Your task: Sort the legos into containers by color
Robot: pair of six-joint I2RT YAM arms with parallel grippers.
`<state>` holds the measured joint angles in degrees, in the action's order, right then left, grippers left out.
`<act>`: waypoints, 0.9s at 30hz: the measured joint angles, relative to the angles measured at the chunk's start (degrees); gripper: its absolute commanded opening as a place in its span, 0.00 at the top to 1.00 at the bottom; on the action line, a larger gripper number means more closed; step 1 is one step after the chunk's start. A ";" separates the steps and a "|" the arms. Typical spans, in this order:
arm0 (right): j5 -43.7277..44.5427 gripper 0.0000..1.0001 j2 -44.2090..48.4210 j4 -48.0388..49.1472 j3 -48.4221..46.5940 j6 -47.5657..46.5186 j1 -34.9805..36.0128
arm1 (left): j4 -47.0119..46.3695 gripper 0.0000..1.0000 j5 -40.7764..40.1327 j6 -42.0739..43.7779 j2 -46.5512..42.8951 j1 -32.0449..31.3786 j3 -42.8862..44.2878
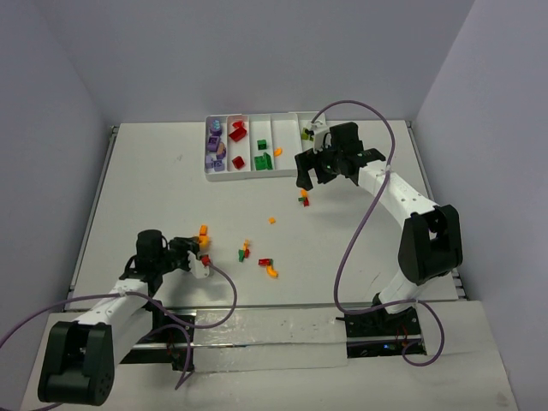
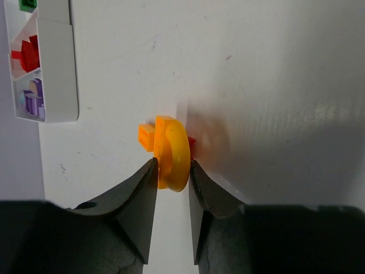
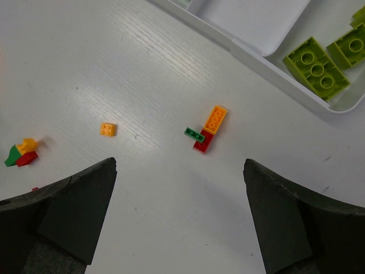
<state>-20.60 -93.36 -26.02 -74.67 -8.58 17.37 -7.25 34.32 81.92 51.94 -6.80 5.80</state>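
In the left wrist view my left gripper [image 2: 173,164] is shut on a yellow curved lego [image 2: 175,149], one finger pressed to each side. An orange brick [image 2: 147,137] is stuck to it, and a bit of red shows behind. From above, this gripper [image 1: 199,247] sits low at the table's left front. My right gripper [image 3: 179,171] is open and empty above a joined orange, red and green lego cluster [image 3: 205,131]. Overhead, the right gripper [image 1: 312,175] hangs just in front of the white tray [image 1: 257,174]. The tray's containers hold purple [image 1: 216,141], red [image 1: 238,135], dark green [image 1: 262,156] and lime [image 1: 306,131] legos.
Loose legos lie mid-table: a small orange one [image 1: 272,220], a mixed cluster [image 1: 243,253], and a red and yellow pair [image 1: 269,267]. The right wrist view shows a small orange brick [image 3: 107,129] and a green, red and yellow clump [image 3: 23,153]. Walls enclose the table.
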 measured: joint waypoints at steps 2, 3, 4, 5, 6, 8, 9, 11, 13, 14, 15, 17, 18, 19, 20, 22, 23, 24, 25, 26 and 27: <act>0.00 0.01 0.00 -0.18 0.00 -0.05 0.00 | -0.83 0.73 0.01 0.50 0.73 -0.33 0.00; 0.00 0.01 0.00 -0.23 0.00 -0.07 0.00 | -1.12 0.78 0.01 0.76 1.07 -0.44 0.00; 0.00 0.01 0.00 -0.25 0.00 -0.08 0.00 | -1.40 0.83 0.01 1.05 1.41 -0.54 0.00; 0.00 0.01 0.00 -0.27 0.00 -0.08 0.00 | -1.88 0.87 0.01 1.31 1.63 -0.65 0.03; 0.00 0.02 0.00 -0.29 0.00 -0.08 0.00 | -2.77 0.96 0.05 1.60 1.71 -0.73 0.13; -0.02 0.02 0.00 -0.34 0.00 -0.08 0.00 | -2.50 1.00 -0.09 1.09 1.70 -0.96 0.88; -0.02 0.02 0.00 -0.40 -0.01 -0.08 0.00 | -2.13 1.00 -0.15 0.77 1.56 -1.07 1.15; -0.06 0.02 0.00 -0.62 -0.04 -0.07 0.00 | -0.47 1.00 -0.20 -0.21 0.65 -1.34 2.04; -0.07 0.02 0.00 -0.78 -0.12 -0.06 0.00 | 1.74 1.00 -0.17 -1.08 -0.86 -1.55 3.47; -0.15 0.02 0.00 -0.85 -0.19 -0.06 0.00 | 2.66 1.00 -0.17 -1.64 -1.84 -1.68 4.28; -0.24 0.02 0.00 -0.90 -0.26 -0.06 0.00 | 3.74 1.00 -0.17 -2.24 -2.92 -1.84 5.13; -0.46 0.05 0.00 -0.93 -0.31 -0.06 0.00 | 6.76 1.00 -0.10 -3.70 -5.50 -2.35 7.05; -0.56 0.06 0.00 -1.03 -0.31 -0.05 0.00 | 8.18 1.00 -0.01 -4.42 -6.63 -2.61 7.99; -0.74 0.07 0.00 -1.11 -0.31 -0.04 0.00 | 9.74 1.00 0.08 -5.41 -7.68 -2.84 9.06; -1.01 0.07 0.00 -1.19 -0.31 -0.05 0.00 | 11.25 1.00 0.19 -6.29 -8.44 -2.98 10.10; -1.68 0.07 0.00 -1.35 -0.31 -0.06 0.00 | 14.48 1.00 0.33 -9.07 -9.35 -3.27 12.43; -2.00 0.07 0.00 -1.47 -0.31 -0.06 0.00 | 16.13 1.00 0.46 -10.89 -9.32 -3.29 13.83; -2.38 0.07 0.00 -1.61 -0.31 -0.05 0.00 | 17.50 1.00 0.57 -13.05 -9.02 -3.32 15.28; -2.77 0.07 0.01 -1.75 -0.31 -0.05 0.00 | 18.79 1.00 0.71 -15.52 -8.30 -3.35 16.89; -3.14 0.07 0.02 -1.86 -0.31 -0.06 0.00 | 20.07 1.00 0.94 -18.33 -7.15 -3.35 18.82; -3.51 0.06 0.02 -1.94 -0.31 -0.04 0.00 | 21.37 1.00 1.36 -20.65 -6.01 -3.35 20.93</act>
<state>-24.11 -93.34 -27.95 -74.98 -8.62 17.37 14.12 35.68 61.27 45.93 -10.15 26.74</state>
